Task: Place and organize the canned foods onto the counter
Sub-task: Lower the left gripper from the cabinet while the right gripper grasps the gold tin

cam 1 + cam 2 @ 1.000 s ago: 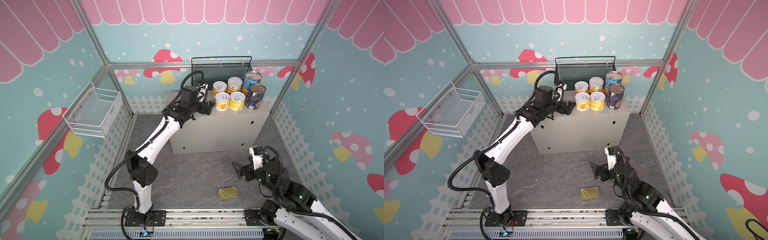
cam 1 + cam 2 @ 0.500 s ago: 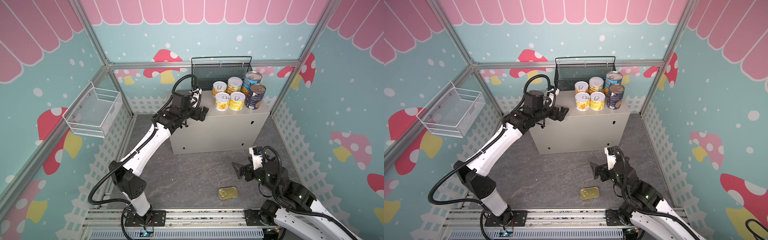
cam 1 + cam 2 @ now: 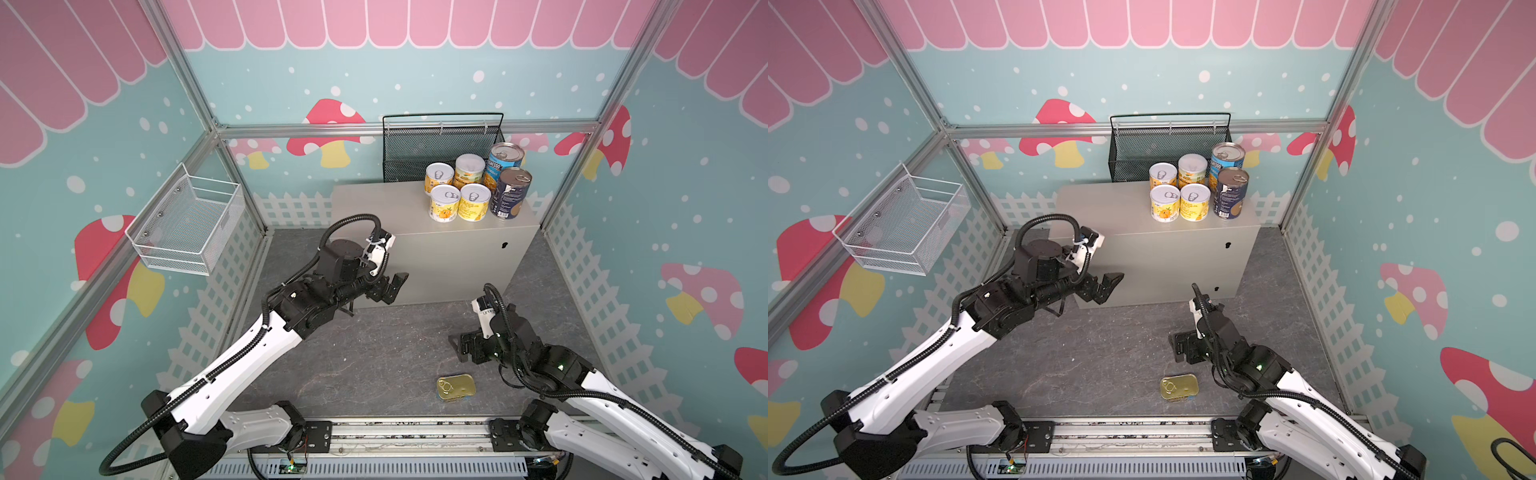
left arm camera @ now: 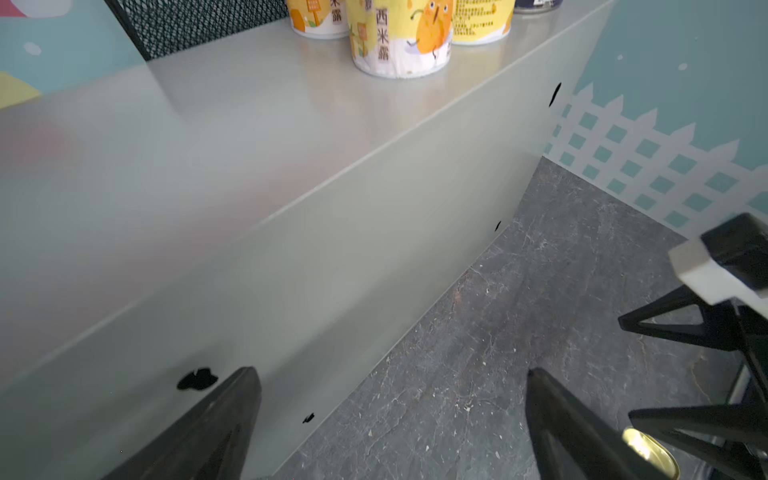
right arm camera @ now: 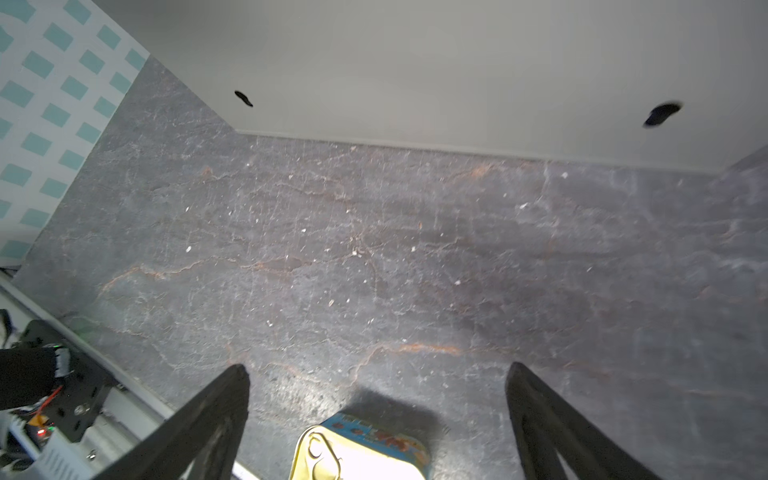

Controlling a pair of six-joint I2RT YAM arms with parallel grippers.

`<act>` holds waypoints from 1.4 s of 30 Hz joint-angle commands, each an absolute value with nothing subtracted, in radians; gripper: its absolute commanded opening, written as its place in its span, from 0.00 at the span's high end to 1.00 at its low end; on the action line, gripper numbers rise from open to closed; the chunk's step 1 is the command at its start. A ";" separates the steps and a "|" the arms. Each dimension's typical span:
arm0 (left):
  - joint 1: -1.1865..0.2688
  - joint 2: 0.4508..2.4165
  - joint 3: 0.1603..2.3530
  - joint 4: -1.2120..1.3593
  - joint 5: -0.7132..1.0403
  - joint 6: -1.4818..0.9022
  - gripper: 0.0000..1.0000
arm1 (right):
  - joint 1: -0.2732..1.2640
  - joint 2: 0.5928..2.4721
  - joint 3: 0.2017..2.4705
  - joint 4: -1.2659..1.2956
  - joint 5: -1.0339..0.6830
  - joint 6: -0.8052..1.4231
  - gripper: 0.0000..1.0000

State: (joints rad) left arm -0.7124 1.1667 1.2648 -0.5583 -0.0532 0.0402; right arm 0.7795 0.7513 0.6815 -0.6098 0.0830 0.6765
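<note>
Several small yellow-labelled cans (image 3: 444, 203) and two taller blue ones (image 3: 511, 193) stand grouped at the right end of the counter (image 3: 374, 208) in both top views. A flat gold-topped tin (image 3: 456, 386) lies on the dark floor near the front rail. My left gripper (image 3: 395, 289) hangs open and empty in front of the counter's front face, its fingers (image 4: 232, 415) wide apart in the left wrist view. My right gripper (image 3: 461, 349) is open just behind the flat tin (image 5: 361, 453), which sits low between its fingers (image 5: 216, 415) in the right wrist view, untouched.
A black mesh basket (image 3: 440, 145) stands behind the counter against the back wall. A white wire basket (image 3: 187, 224) hangs on the left wall. The left half of the counter top carries nothing. Dark stone-patterned floor (image 3: 374, 353) spreads between the arms.
My left arm has drawn back from the counter top and come down in front of the counter, still open. The right arm has moved lower.
</note>
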 commanded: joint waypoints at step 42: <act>-0.822 0.875 0.911 -0.502 -0.106 -0.205 0.01 | 0.971 0.978 0.452 -0.370 -0.129 0.985 0.00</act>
State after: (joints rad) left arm -0.8146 0.9081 0.9577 -0.4946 -0.1471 -0.1452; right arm 0.9695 0.9066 0.4973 -0.4221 -0.2058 1.0008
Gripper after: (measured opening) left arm 0.992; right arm 0.996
